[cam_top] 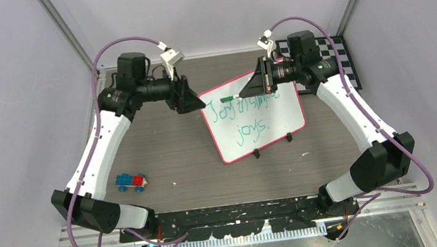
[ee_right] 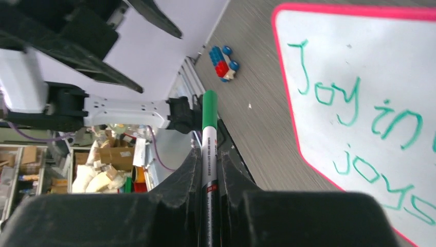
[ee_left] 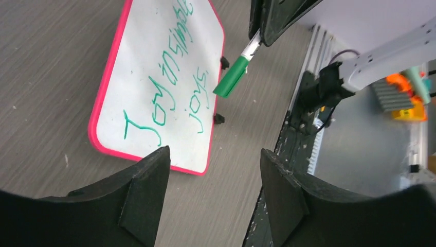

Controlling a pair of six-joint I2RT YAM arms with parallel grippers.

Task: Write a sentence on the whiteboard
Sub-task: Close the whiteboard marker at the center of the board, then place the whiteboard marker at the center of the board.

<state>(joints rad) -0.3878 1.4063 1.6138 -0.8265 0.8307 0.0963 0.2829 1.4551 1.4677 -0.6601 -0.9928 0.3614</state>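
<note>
Marker pinched in right end effector | left end effector wide, empty | sentence whole from left wrist, cropped from right

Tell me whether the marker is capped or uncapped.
Capped: the marker in the right gripper ends in a wide green cap; no writing tip shows.

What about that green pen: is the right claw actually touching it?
Touching. The right wrist view shows the right gripper shut on the green pen, pressing against both sides of its barrel.
</note>
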